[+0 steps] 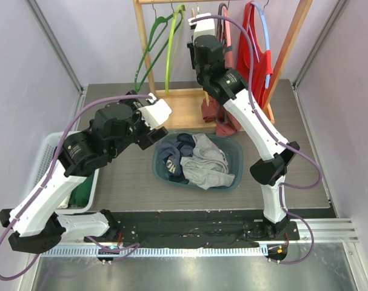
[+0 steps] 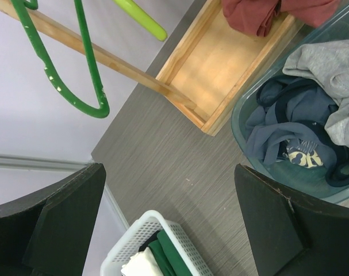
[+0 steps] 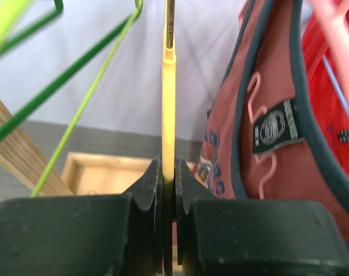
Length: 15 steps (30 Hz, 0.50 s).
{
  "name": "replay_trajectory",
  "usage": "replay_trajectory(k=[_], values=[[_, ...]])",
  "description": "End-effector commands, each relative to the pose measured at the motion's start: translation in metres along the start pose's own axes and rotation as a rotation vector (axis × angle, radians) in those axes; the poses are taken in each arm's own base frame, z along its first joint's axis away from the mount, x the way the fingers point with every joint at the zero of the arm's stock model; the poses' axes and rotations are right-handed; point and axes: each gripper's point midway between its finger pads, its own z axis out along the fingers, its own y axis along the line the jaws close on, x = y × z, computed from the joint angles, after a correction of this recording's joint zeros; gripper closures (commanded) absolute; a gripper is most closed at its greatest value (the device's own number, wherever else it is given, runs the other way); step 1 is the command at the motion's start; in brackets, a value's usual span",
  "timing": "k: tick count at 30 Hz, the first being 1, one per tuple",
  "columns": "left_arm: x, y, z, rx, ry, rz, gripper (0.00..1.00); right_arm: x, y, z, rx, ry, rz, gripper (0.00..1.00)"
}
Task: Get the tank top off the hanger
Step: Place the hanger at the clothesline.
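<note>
Two grippers: right gripper (image 3: pixel 168 181) pinched shut on the flat stem of a yellow hanger (image 3: pixel 169 103); left gripper (image 2: pixel 171 227) spread wide, holding nothing.
Landmark: wooden rack (image 1: pixel 290 45).
Tank top (image 3: pixel 277 172): hangs under the rack's rail, just beside the pinched stem; its lower end appears to rest in the rack's base tray.
Left gripper position: high, in front of the rack's base.
Handling: probably light, soft, limp; straps may snag on hanger shoulders.
Hold: a strap or the neckline trim.
</note>
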Motion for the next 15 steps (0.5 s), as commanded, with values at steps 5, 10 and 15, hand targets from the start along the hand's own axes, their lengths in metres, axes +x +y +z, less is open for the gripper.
replay_trajectory(k=[5,10,15], values=[[0.008,0.004,-0.006,-0.035,-0.013,-0.026,0.0,-0.071,-0.014,0.004,-0.021,-0.243,0.127,0.99],[0.011,0.004,-0.009,-0.038,-0.012,-0.024,0.0,-0.068,-0.015,0.017,-0.023,-0.253,0.118,0.99],[0.014,0.003,-0.011,-0.036,-0.008,-0.026,0.0,-0.066,-0.013,0.028,-0.034,-0.272,0.116,0.99]])
